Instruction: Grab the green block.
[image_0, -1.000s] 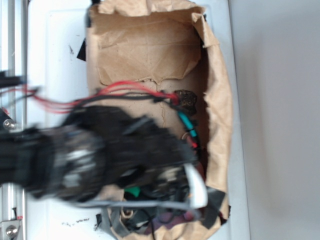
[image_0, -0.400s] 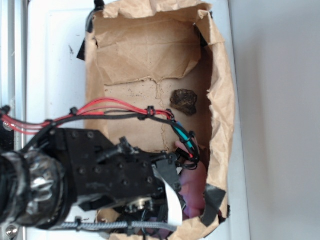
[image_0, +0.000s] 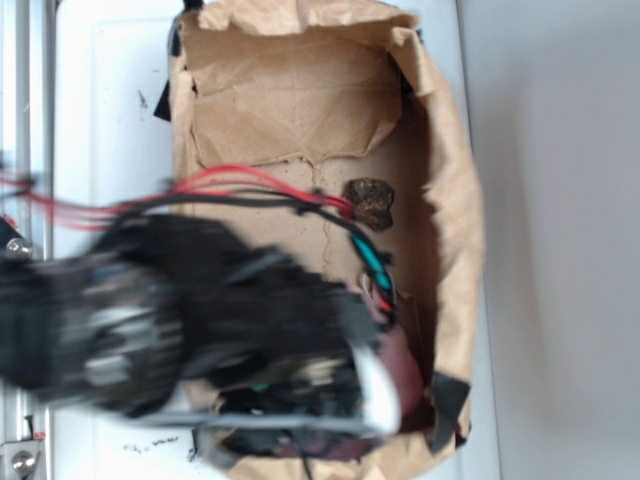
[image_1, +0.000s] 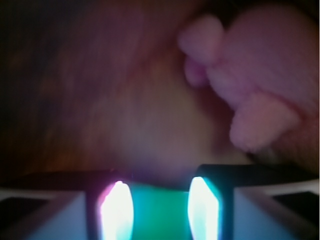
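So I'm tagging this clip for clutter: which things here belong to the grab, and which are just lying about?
Part of the job:
- green block, seen between the fingers in the wrist view
- gripper

Just lying about:
- pink plush bunny
- dark brown lump
- paper-lined box holding everything

Lab bench, white tabletop (image_0: 110, 110), paper-lined bin (image_0: 450, 200), wired robot arm (image_0: 150, 310)
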